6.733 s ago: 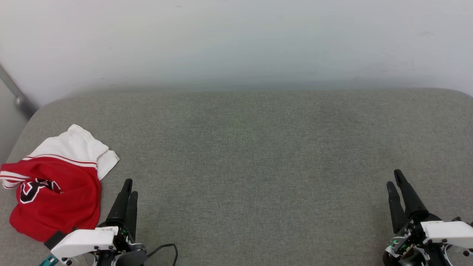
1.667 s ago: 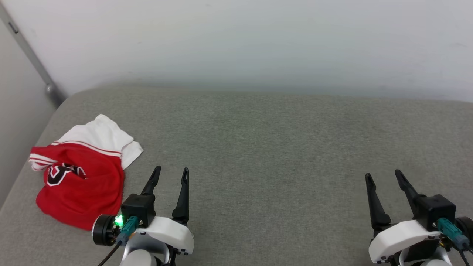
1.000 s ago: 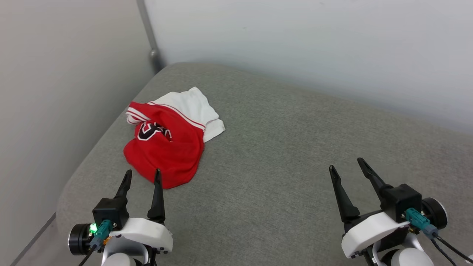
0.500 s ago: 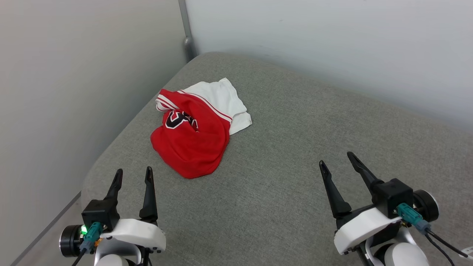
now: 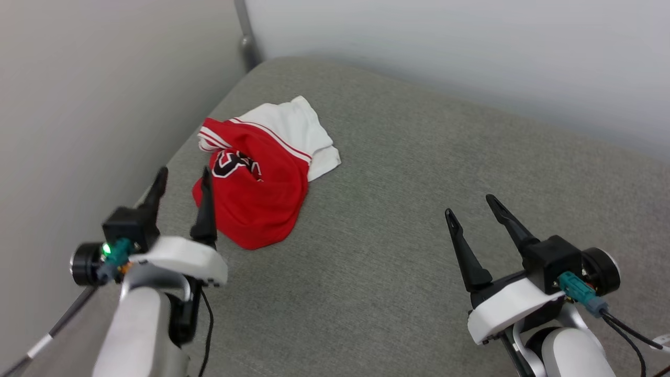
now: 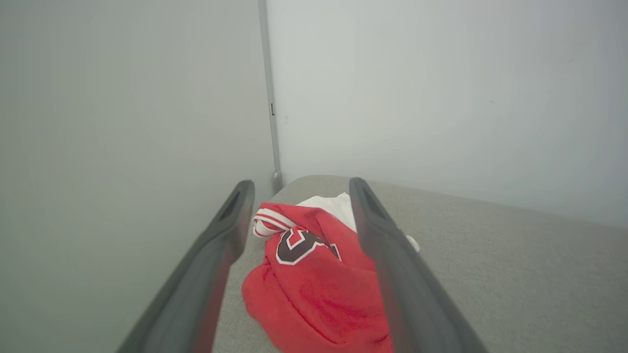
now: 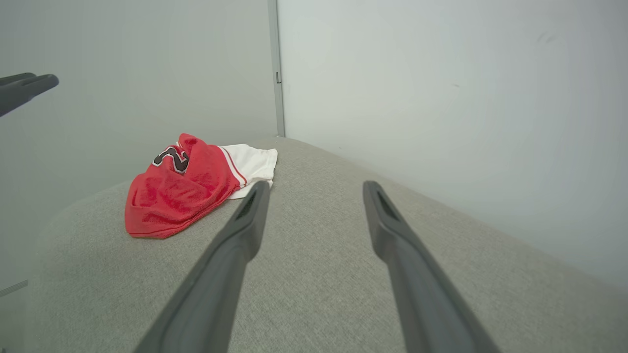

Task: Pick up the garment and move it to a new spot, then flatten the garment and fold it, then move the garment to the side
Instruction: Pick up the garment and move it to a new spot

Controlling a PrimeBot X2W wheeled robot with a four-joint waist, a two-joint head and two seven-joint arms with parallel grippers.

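Observation:
The garment (image 5: 256,188) lies crumpled near the far left corner of the grey cushion: red body, white sleeve, a patch of black-and-white lettering on top. My left gripper (image 5: 183,174) stands open just left of the heap and above the cushion, holding nothing. In the left wrist view the garment (image 6: 314,284) shows between and beyond the open left gripper (image 6: 299,189). My right gripper (image 5: 468,207) is open over bare cushion, well to the right of the garment. The right wrist view has the garment (image 7: 186,189) off to the left of the open right gripper (image 7: 314,189).
The grey cushion (image 5: 419,183) ends at a rounded left edge (image 5: 172,157) beside a pale wall (image 5: 78,104). A grey metal post (image 5: 246,36) stands in the corner behind the garment. Another pale wall runs along the back. Open cushion lies to the right of the garment.
The camera has swung left, bringing the garment toward the middle. My left gripper has risen and advanced to beside the garment's left side. The right gripper has edged forward. Both stay open.

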